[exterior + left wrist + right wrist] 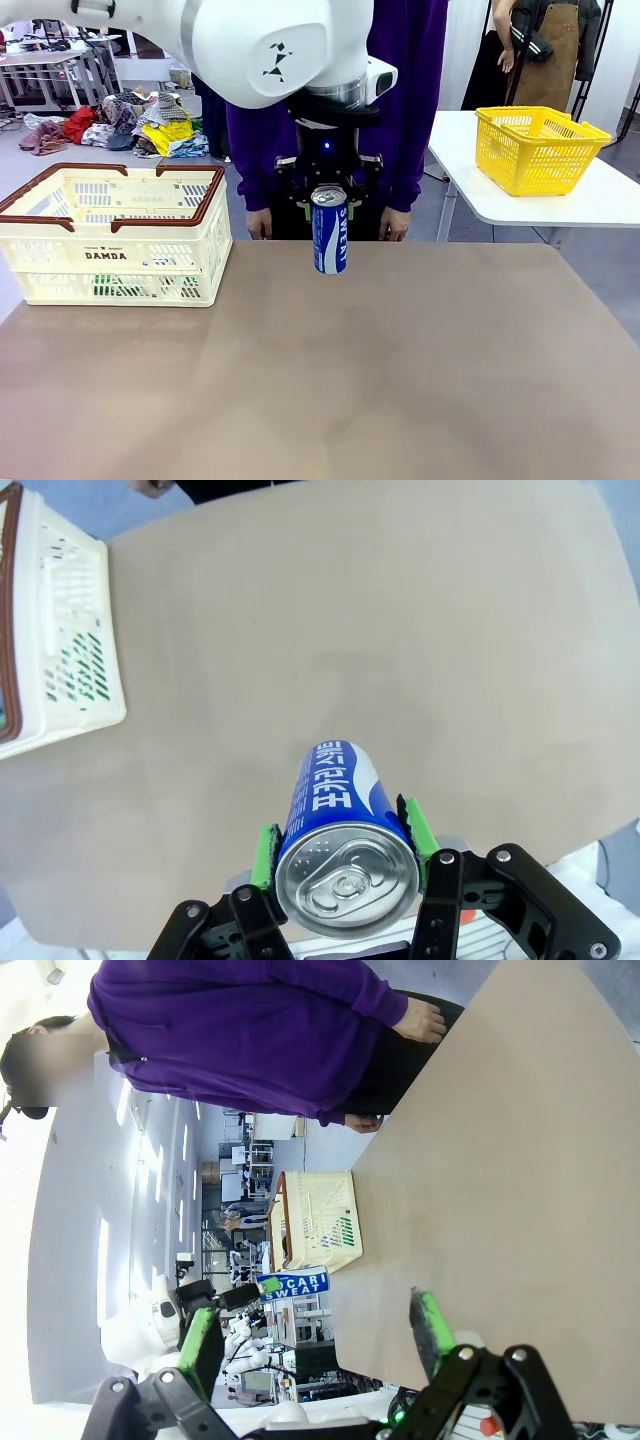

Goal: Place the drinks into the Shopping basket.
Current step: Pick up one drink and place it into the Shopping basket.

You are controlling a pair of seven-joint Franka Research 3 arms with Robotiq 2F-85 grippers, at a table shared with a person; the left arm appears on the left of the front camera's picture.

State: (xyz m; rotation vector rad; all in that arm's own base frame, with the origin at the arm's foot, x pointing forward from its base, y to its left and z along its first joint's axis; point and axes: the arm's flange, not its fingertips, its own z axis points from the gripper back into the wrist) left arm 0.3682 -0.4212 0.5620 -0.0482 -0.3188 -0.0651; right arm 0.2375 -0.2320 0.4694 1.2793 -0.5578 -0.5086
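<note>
The blue can [329, 240], lettered "SWEAT", hangs upright at frame centre above the tabletop [400, 380], clamped by the left end effector [329, 205]. The "DAMDA" Shopping basket [110, 235] sits left. In its wrist view, the right end effector [315, 1335] gapes empty.

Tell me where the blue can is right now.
In the front view the blue can hangs upright in the left gripper above the table near its far edge, right of the basket and in front of the person.
</note>
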